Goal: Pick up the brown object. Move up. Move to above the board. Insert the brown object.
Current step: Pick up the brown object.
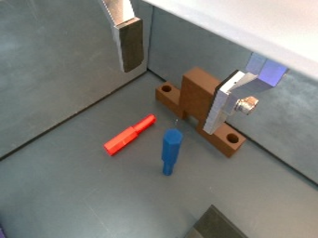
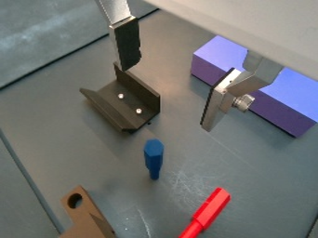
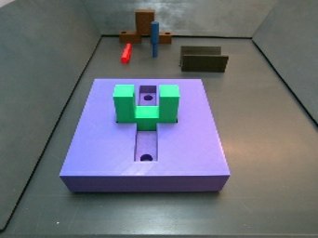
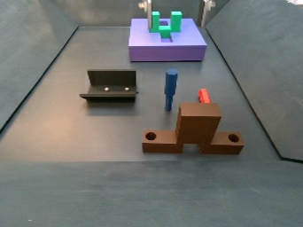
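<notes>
Hovering open, seemingly empty, the gripper (image 1: 174, 65) overlooks the brown object (image 1: 199, 108).

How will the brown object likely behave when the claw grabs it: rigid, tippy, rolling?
The brown object looks like a rigid solid block, so probably no flex. Its wide flat flanged base suggests it won't tip or roll. The open claw hovering over it could likely grip its raised centre's flat sides firmly.
</notes>
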